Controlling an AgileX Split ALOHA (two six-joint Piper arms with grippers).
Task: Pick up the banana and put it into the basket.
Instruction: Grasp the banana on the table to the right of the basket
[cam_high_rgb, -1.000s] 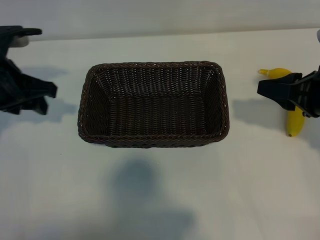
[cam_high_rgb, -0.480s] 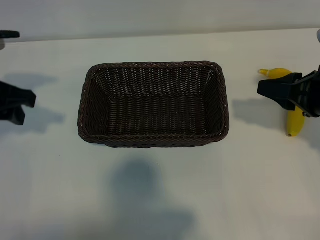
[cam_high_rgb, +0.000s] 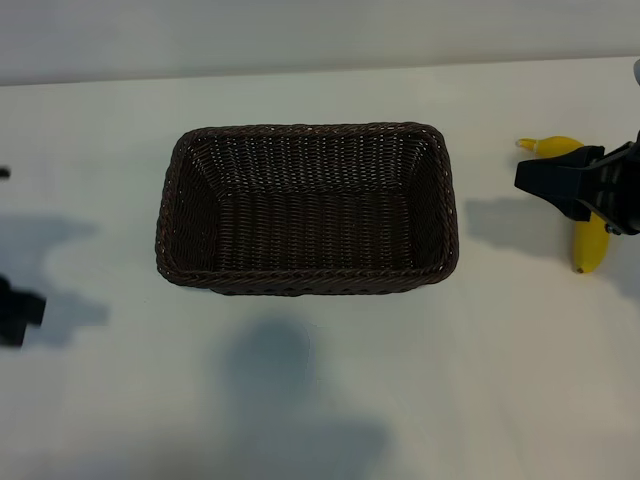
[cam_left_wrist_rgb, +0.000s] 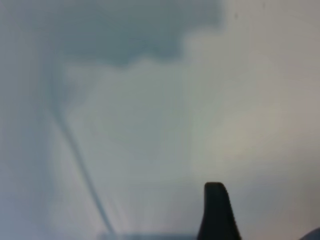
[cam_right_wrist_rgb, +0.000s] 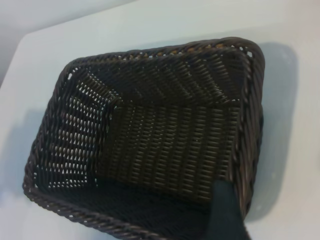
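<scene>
The dark-brown woven basket (cam_high_rgb: 305, 285) stands in the middle of the white table with nothing in it. The yellow banana (cam_high_rgb: 590, 245) lies on the table at the far right. My right gripper (cam_high_rgb: 548, 182) hovers over the banana's middle, covers part of it and points toward the basket. It is open with nothing in it. In the right wrist view one dark finger (cam_right_wrist_rgb: 226, 212) shows in front of the basket (cam_right_wrist_rgb: 150, 125). Only a black corner of my left gripper (cam_high_rgb: 15, 312) shows at the left edge. It is open, and a single finger (cam_left_wrist_rgb: 217, 212) shows over bare table.
The white table (cam_high_rgb: 320, 400) stretches around the basket on all sides. Shadows of the arms lie on it to the left of the basket, to its right and in front of it. The table's far edge runs along the top of the exterior view.
My left arm has slid along the left edge toward the front of the table and is now almost out of view. The right gripper, banana and basket have not moved.
</scene>
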